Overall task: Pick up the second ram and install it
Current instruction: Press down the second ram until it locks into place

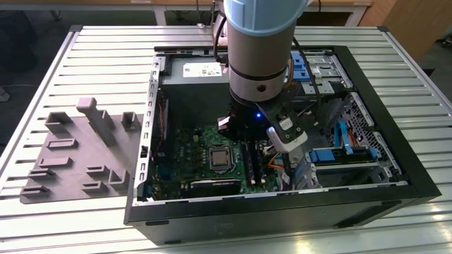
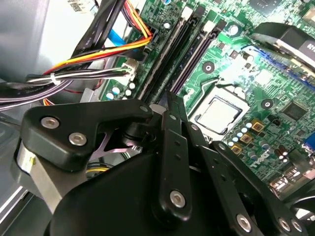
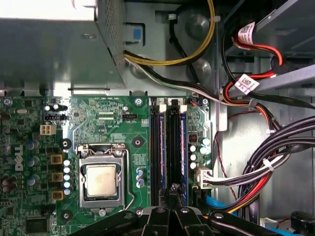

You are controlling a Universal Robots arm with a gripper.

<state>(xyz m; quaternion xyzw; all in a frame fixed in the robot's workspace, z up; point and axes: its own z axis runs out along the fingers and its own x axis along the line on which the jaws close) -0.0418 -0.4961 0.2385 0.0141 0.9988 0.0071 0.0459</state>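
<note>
On the exterior view's left, the grey moulded tray (image 1: 78, 153) lies on the slatted surface (image 1: 106, 53), just beside the open computer case (image 1: 282, 211). Inside the case you see the green motherboard (image 1: 190, 153) lying flat, with the silver processor (image 1: 221, 157) near its middle. Next toward the exterior view's right come the long dark memory slots (image 1: 254, 164), and the arm (image 1: 260, 47) reaches straight down into the case right over them. In the first wrist view, thin blue-green edges stand along the slots. The one on the cable side looks like the second ram (image 3: 183, 147), seated upright in its slot, though you cannot tell for sure which stick is which. The end effector (image 3: 172, 191) sits directly above one end of these slots. In the second wrist view its black fingers (image 2: 172, 128) are drawn together into one narrow tip with nothing clamped between them. You cannot tell whether that tip touches a stick. Farthest to the exterior view's right, a bundle of black, orange and red cables (image 1: 279, 161) runs beside the slots, with blue-tabbed drive bays (image 1: 332, 156) beyond.
</note>
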